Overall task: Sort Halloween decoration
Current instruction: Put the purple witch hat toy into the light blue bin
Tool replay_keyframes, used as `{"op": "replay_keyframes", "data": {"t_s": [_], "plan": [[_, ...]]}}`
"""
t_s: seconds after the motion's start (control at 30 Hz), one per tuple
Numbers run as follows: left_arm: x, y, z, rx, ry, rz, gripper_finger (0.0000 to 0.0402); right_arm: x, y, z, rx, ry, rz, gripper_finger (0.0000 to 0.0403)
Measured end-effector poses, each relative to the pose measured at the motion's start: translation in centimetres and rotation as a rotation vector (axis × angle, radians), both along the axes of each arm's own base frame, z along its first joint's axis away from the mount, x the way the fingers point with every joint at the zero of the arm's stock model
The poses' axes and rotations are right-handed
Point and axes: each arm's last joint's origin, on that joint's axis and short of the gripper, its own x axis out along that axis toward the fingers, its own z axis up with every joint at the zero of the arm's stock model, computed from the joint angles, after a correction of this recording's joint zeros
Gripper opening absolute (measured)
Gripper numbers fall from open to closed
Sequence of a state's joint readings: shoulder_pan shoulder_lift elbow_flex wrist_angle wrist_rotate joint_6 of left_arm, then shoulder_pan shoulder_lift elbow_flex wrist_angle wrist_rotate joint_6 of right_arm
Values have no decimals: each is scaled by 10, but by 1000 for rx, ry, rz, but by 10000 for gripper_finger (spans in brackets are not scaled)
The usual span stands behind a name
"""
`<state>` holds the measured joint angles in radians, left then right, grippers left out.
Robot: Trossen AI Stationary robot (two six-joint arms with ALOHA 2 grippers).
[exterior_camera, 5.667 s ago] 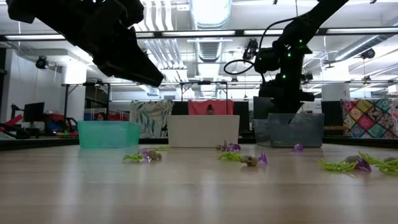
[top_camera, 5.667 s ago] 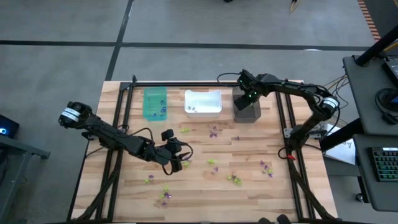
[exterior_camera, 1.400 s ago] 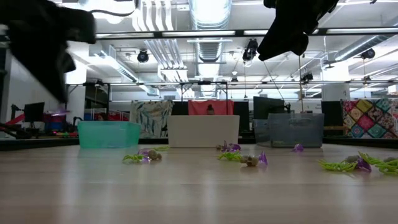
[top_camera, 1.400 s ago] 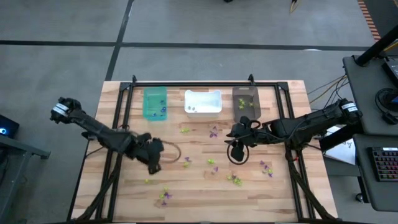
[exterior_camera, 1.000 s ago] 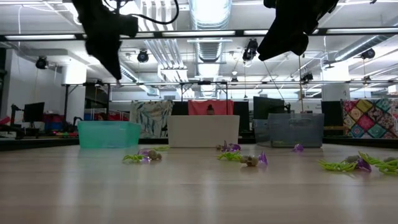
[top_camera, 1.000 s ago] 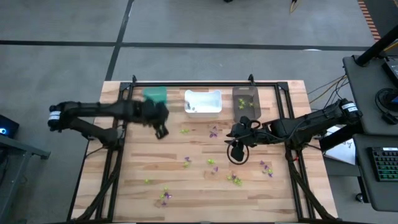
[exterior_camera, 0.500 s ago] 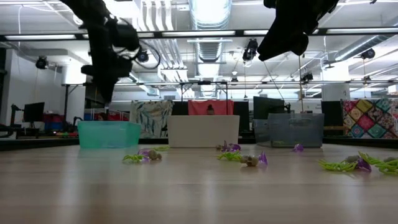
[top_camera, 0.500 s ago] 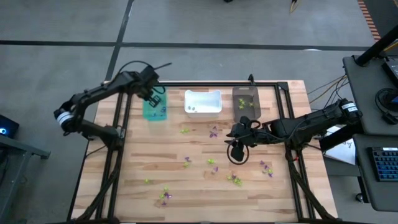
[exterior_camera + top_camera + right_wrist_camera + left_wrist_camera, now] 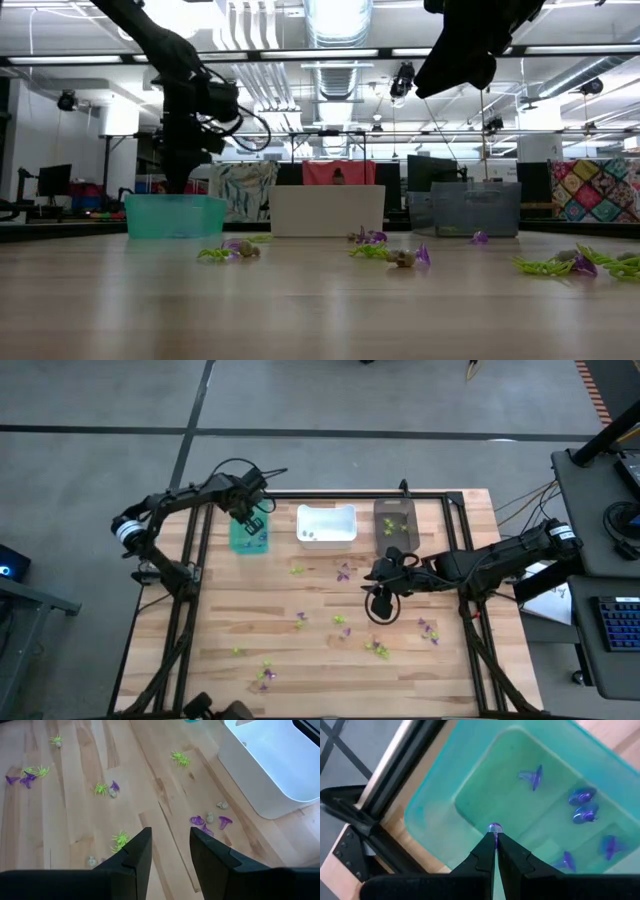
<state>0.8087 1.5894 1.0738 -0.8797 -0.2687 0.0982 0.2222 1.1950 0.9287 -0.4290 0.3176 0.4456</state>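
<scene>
Nearest the front edge of the table (image 9: 200, 680), loose trinkets (image 9: 265, 676) lie scattered, purple and lime-green together, and more spread over the middle boards. None of these is sorted yet.

Above the middle of the table hangs the right gripper (image 9: 379, 598), its fingers apart and holding nothing; in its wrist view the boards below show green spiders (image 9: 121, 839) and purple pieces (image 9: 198, 821) close together. A descent from here could nudge neighbours or pinch two colours at once, because the pieces lie so near each other and are so small.

At the far left stands the teal bin (image 9: 238, 545), with the white bin (image 9: 327, 541) and the dark bin (image 9: 385, 536) beside it along the far edge. The left gripper (image 9: 494, 836) is over the teal bin, fingers pressed together on a purple trinket (image 9: 494, 827) at their very tips. Other purple pieces (image 9: 533, 775) already lie in the bin.

The gripper sits close to the bin's wall on the table-edge side. Released here, the piece might strike the rim and bounce out onto the frame or the floor. It might also cling to a fingertip when the fingers part, being so light, and ride away with the arm.
</scene>
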Motion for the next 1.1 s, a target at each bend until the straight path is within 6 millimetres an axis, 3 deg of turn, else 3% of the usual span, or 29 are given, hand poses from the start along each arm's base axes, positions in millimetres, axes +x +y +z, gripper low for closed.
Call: {"op": "replay_keyframes", "data": {"t_s": [0.4, 0.73, 1.1], "plan": [[13, 14, -30, -15, 19, -25, 0, 0, 0, 0, 9, -1, -8, 123], [14, 15, -31, -10, 16, -31, 1, 0, 0, 0, 11, -2, -10, 123], [14, 14, -30, -10, 18, -34, 69, 0, 0, 0, 12, -1, -10, 123]]}}
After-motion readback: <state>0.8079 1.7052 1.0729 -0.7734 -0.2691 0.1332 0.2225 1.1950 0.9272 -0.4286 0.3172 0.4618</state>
